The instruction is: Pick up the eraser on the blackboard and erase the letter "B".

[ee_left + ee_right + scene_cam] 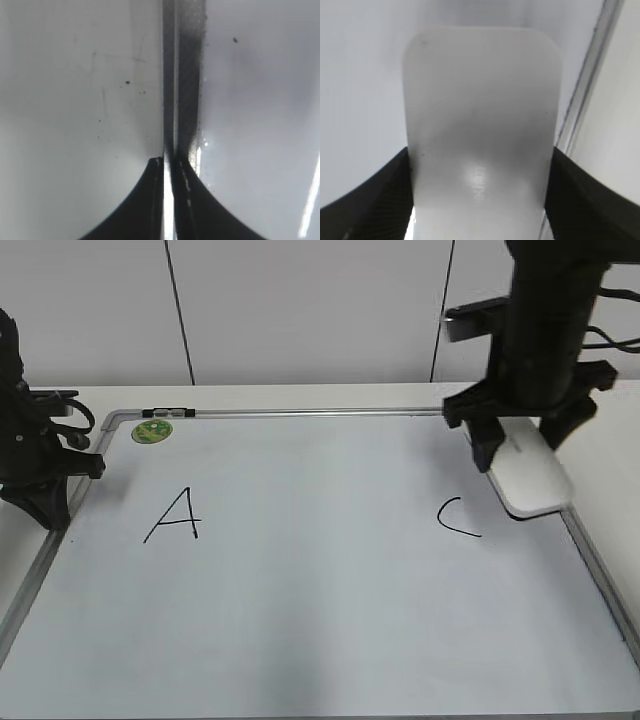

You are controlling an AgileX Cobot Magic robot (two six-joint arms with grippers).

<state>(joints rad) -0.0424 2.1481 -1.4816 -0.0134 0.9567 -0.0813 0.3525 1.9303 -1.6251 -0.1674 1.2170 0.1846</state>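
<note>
The white eraser point(530, 485) lies at the right edge of the blackboard point(300, 620), just right of the black "C" point(458, 518). My right gripper point(518, 452) stands over it with a finger against each long side. In the right wrist view the eraser point(480, 100) fills the space between the fingers of that gripper point(480, 200), and faint grey lettering shows on top. No letter "B" shows on the board; the area between the "A" point(175, 515) and the "C" is blank. My left gripper point(52, 512) is shut and empty at the board's left frame.
A round green sticker point(152, 430) sits at the board's top left corner. The grey metal frame point(182, 75) runs under my left gripper point(170, 160). The frame's right rail point(585, 95) lies right beside the eraser. A white wall stands behind the table.
</note>
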